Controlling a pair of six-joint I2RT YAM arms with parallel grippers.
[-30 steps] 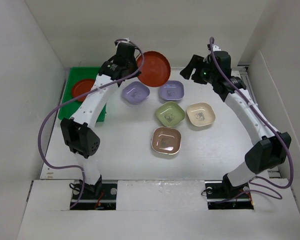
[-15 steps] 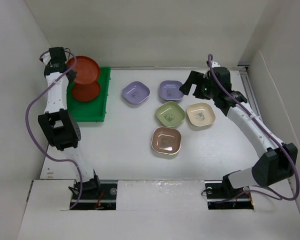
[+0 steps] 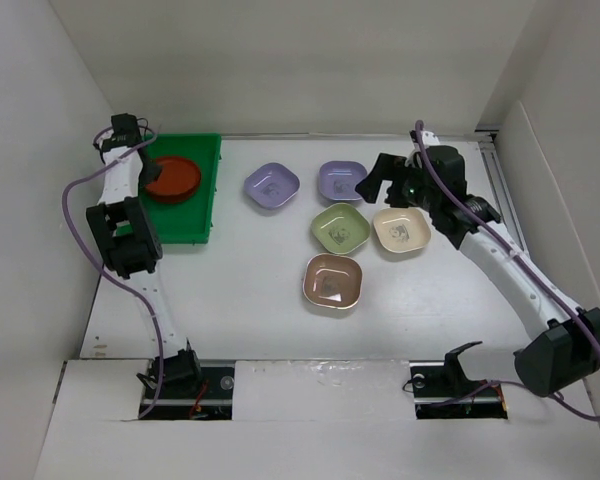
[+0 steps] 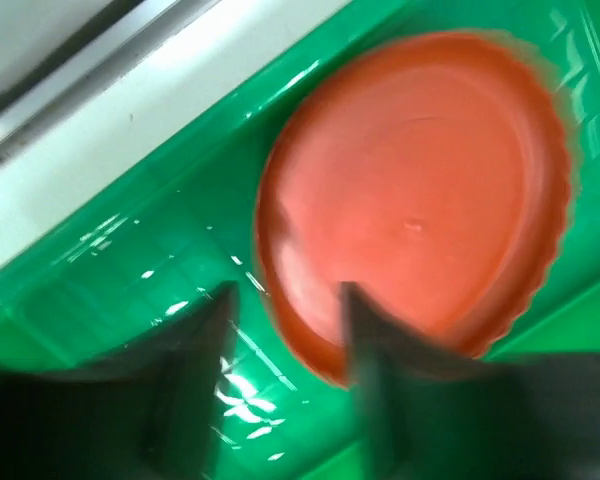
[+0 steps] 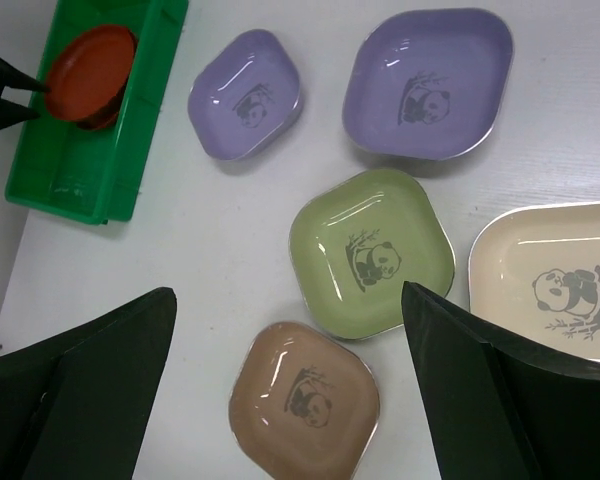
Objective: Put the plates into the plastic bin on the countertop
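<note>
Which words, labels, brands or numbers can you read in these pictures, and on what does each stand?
No words, numbers or brands can be read in any view.
Only pictures: a panda on the left lavender plate, right lavender plate, green plate, cream plate and tan plate.
The red plate and green bin show no marking.

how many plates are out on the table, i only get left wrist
Observer: Five square ones: two lavender, green, cream, tan.
Operator: where's the right gripper
Observer: The right gripper hovers open by the right lavender, between it and cream.
Operator: room left in the bin
Observer: Yes. The red plates sit stacked at the far end of the bin, and its near half is bare.
</note>
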